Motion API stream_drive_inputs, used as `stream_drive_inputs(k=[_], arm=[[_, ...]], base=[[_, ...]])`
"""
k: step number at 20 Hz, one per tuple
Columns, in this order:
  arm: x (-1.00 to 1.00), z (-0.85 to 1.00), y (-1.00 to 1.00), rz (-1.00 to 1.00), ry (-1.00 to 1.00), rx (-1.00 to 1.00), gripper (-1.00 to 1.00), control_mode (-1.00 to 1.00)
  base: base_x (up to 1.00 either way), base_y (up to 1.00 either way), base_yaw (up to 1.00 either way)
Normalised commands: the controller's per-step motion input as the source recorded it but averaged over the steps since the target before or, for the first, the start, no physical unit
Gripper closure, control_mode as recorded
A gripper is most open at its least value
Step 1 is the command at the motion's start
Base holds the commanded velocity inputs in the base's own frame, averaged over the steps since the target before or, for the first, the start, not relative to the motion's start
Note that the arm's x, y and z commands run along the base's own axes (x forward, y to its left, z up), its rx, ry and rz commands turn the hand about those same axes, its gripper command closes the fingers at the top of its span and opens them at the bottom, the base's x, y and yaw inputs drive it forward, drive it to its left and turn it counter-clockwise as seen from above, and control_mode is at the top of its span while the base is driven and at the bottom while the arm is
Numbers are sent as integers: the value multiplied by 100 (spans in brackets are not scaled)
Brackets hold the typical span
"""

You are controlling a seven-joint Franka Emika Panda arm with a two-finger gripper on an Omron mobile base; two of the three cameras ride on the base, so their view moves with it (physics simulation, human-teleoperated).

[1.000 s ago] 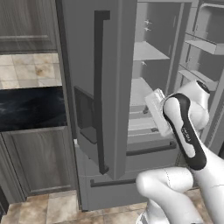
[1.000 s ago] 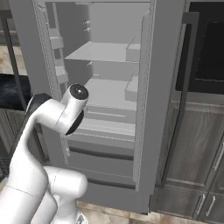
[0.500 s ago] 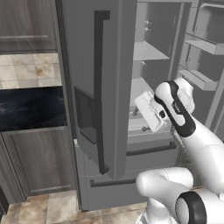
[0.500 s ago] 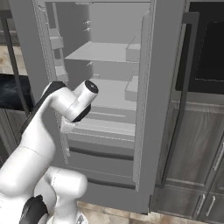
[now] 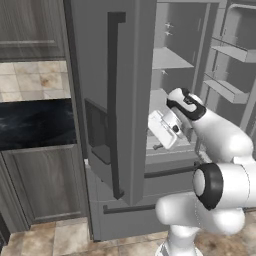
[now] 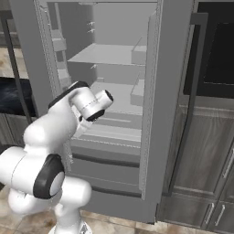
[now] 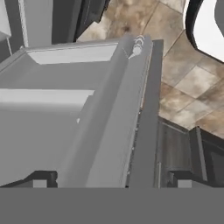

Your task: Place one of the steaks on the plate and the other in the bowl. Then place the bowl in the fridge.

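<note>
The fridge [image 6: 114, 59] takes up most of the right base view, doors swung wide so its bare grey shelves can take the bowl — no bowl or steak is visible here. At centre right of the left base view, the gripper [image 5: 161, 129] hangs spread apart, grasping nothing — seemingly free to fetch.

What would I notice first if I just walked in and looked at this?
The big grey fridge with its doors swung open, showing bare grey shelves inside. Right in front of it a white robot arm bends toward the lower shelves, and its gripper is open and holds nothing. Left of the fridge is a shiny black countertop.
</note>
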Motion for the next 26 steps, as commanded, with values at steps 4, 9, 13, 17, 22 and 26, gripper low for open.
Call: stream_drive_inputs(k=[4,9,13,17,22,26], arm=[[45,-32,28,15,1,13,-100,-100],[13,-29,59,10,5,5,-100,-100],[-36,-26,91,-4,6,0,-100,-100],[-81,-4,100,-21,9,0,-100,-100],[-67,1,100,-37,3,0,-100,-100],[-2,17,76,-19,11,-1,-100,-100]], base=[[0,0,0],[0,0,0],[0,0,0],[0,0,0],[0,0,0],[0,0,0]])
